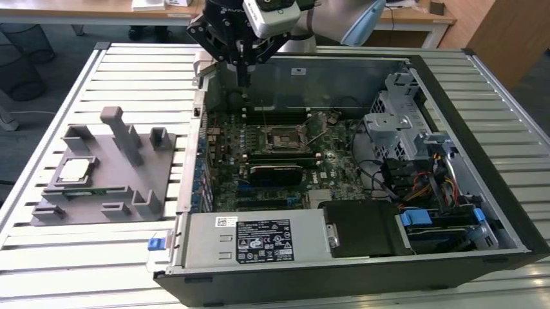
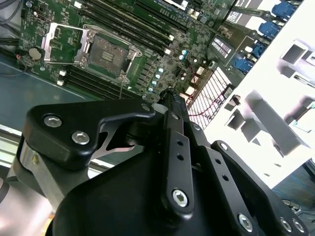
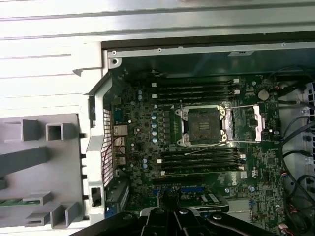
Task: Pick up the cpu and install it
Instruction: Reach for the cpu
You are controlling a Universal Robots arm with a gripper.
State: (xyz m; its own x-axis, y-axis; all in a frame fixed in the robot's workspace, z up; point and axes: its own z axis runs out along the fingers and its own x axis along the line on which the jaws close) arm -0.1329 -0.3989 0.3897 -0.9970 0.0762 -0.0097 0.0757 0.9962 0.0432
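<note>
Silver cpu (image 1: pixel 73 170) on the grey fixture (image 1: pixel 94 209), by the worktop's (image 1: pixel 51 257) edge at the exterior view's left.
My hand (image 1: pixel 243 78), fingers pressed together and empty, hangs over the motherboard (image 1: pixel 335 161) in the open case (image 1: pixel 344 281).

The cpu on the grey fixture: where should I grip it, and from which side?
Probably by two opposite thin edges, coming straight down from above. The cpu lies flat, metal top up, on the grey fixture, so only its edges offer a hold. Upright posts stand beside it toward the exterior view's right, so a sideways approach looks cramped.
</note>
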